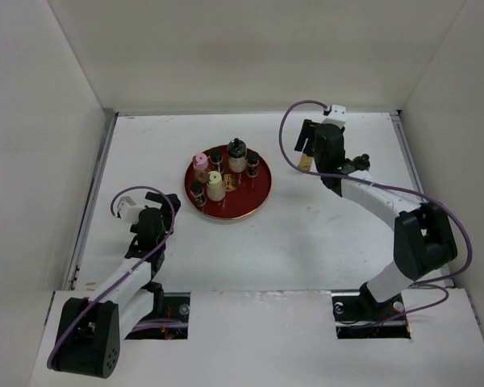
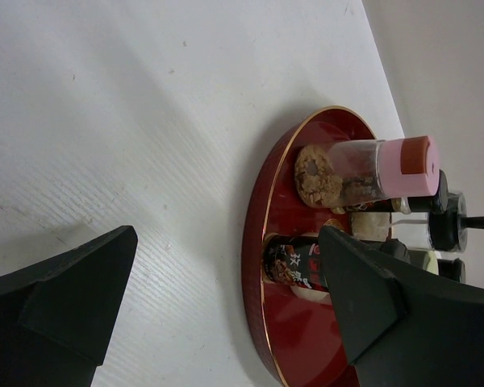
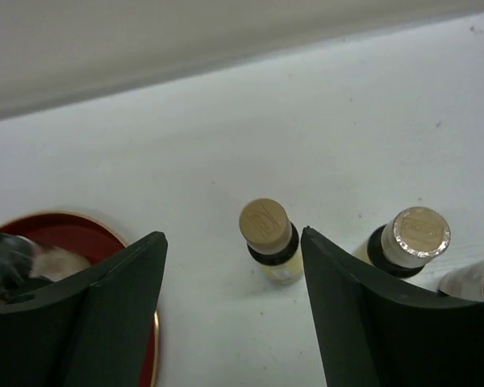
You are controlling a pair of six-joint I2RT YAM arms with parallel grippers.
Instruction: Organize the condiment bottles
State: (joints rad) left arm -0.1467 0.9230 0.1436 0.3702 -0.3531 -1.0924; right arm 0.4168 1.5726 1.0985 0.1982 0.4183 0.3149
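Six condiment bottles stand on the red round tray [image 1: 254, 201]: a pink-capped jar [image 1: 200, 165], a cream-capped one [image 1: 215, 185], a tall dark-capped one [image 1: 237, 153] and small dark-capped ones. My left gripper [image 1: 163, 200] is open and empty on the table left of the tray. Its wrist view [image 2: 226, 274] shows the pink-capped jar [image 2: 363, 171] and a dark-labelled bottle [image 2: 294, 262] ahead. My right gripper [image 1: 305, 149] is open right of the tray. In its wrist view [image 3: 234, 306] a tan-capped yellow bottle [image 3: 268, 234] stands just ahead between the fingers. A silver-capped bottle [image 3: 411, 238] is behind the right finger.
White walls enclose the table on the left, back and right. A third bottle [image 3: 476, 282] shows at the right edge of the right wrist view. The tray rim [image 3: 81, 222] shows at the left of that view. The tray also shows in the left wrist view [image 2: 298, 339].
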